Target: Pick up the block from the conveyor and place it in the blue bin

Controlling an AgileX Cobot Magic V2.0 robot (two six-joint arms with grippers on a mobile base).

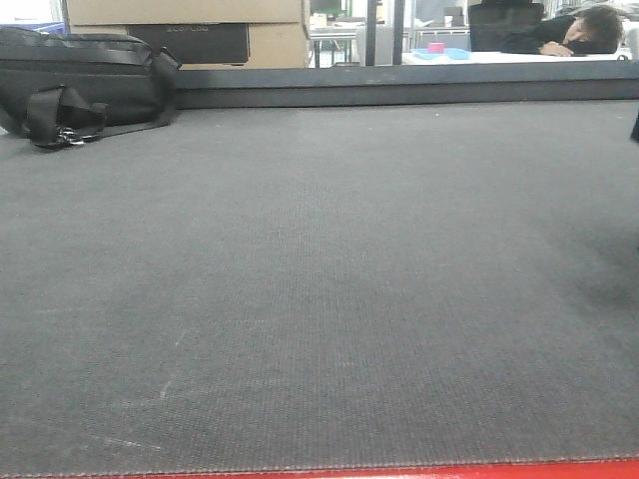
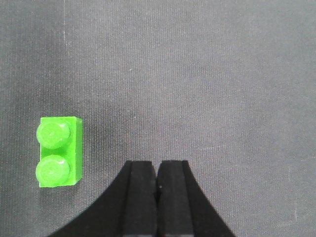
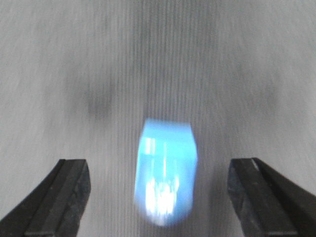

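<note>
At the back left a black bag (image 1: 80, 85) lies in front of stacked cardboard boxes (image 1: 185, 25), a dark rail (image 1: 419, 90) runs across the full width, and beyond it, in a brightly lit room, a person (image 1: 579, 35) in dark clothes rests their head on a white table (image 1: 519, 57) bearing a blue tray (image 1: 446, 53).

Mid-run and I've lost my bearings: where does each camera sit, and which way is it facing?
Exterior front: low at the red edge strip of the conveyor, looking across the belt to a black bag and a person beyond; no arm clearly shows.
Left wrist: above the belt, looking down; the shut left gripper at the bottom, a green block picture-left of it.
Right wrist: looking down, blurred; the open right gripper straddles a blue block.
Shared: all show the belt; neither block appears in the front view.
</note>
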